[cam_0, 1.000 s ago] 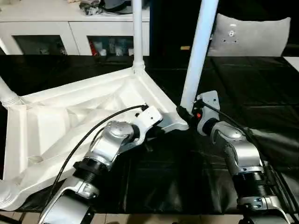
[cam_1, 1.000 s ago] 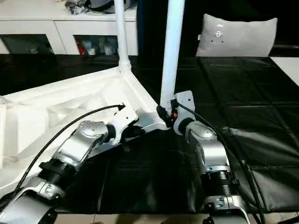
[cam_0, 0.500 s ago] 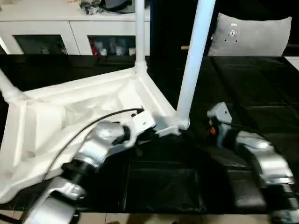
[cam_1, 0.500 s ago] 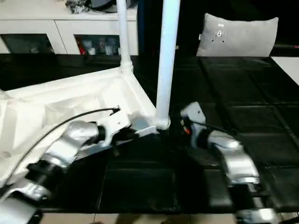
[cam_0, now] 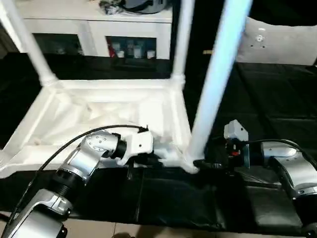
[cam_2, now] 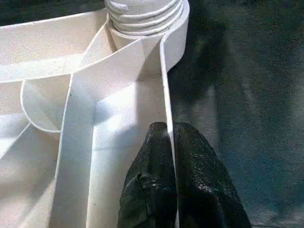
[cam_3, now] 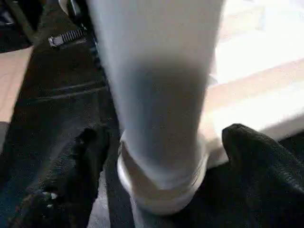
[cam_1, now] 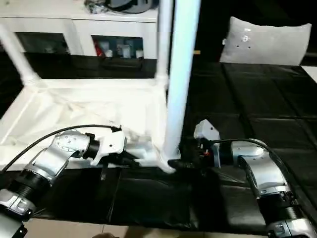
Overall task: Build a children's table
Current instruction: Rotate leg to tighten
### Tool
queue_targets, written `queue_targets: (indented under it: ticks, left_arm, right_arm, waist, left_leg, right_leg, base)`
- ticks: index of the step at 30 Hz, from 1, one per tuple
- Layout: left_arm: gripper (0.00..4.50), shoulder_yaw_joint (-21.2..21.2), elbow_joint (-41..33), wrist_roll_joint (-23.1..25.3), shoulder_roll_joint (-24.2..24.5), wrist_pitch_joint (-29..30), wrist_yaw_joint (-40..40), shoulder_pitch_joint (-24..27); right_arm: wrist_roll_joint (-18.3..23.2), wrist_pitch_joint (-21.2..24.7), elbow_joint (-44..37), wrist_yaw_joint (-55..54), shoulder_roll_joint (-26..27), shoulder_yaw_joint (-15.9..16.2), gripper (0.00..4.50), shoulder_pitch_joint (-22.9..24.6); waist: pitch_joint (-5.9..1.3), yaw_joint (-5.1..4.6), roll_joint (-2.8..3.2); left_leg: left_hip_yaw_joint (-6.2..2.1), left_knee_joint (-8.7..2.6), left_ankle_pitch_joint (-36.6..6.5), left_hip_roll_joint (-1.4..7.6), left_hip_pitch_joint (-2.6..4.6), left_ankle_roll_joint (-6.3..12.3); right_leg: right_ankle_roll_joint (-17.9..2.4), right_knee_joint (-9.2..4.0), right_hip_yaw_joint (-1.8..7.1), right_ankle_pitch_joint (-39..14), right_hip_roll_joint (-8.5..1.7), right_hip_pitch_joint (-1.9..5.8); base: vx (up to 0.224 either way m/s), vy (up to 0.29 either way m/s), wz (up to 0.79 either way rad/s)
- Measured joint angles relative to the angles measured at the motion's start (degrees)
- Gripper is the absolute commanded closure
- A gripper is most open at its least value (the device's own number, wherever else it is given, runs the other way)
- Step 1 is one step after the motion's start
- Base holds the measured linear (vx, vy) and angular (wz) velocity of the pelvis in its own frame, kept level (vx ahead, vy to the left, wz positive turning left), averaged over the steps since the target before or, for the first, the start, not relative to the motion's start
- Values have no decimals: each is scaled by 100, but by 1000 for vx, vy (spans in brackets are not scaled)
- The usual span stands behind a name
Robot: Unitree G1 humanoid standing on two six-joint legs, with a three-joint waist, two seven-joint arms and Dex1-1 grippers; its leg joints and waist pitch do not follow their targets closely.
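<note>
The white tabletop [cam_0: 109, 111] lies upside down on the black-covered work surface [cam_0: 277, 104], ribbed underside facing up. Three legs stand upright in its corner sockets in the head views: the near-right leg [cam_0: 218, 74], the far-right leg [cam_0: 181, 39] and the far-left leg [cam_0: 27, 39].

Left gripper [cam_2: 170, 137] — clenched on the tabletop's near rim. In the left wrist view the two black fingers [cam_2: 152, 190] are pressed together with the thin upright rim wall pinched between them, one finger inside the tabletop, the other outside over the black cover. The threaded base of a leg sits in the corner socket [cam_2: 142, 14] ahead of the fingertips. In the head views the left forearm [cam_0: 84, 163] reaches in from the near-left, its wrist at the rim just beside the near-right corner.

Right gripper [cam_3: 161, 156] — released, fingers spread wide. In the right wrist view one finger [cam_3: 71, 175] stands on each side of the near-right leg's foot, where the leg meets its socket collar; whether either finger touches the leg cannot be told. In the head views the right forearm [cam_0: 292, 173] comes in level from the right, fingertips at the base of that leg.

A white cabinet [cam_0: 99, 29] and a grey cushion [cam_0: 277, 42] stand beyond the work surface.
</note>
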Motion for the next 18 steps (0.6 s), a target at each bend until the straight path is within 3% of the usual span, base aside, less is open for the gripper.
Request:
queue_targets:
  ticks: [18]
  left_arm:
    - [450,-66,-61,-129,82,-78,-271,52]
  right_arm:
    - [241,310,3,497,17,176,200,-64]
  waist:
    - [0,39,-4]
  left_leg:
    - [0,2,-6,0,3,-11]
  right_leg:
    - [0,2,0,0,-1,3]
  base:
    - [0,0,0]
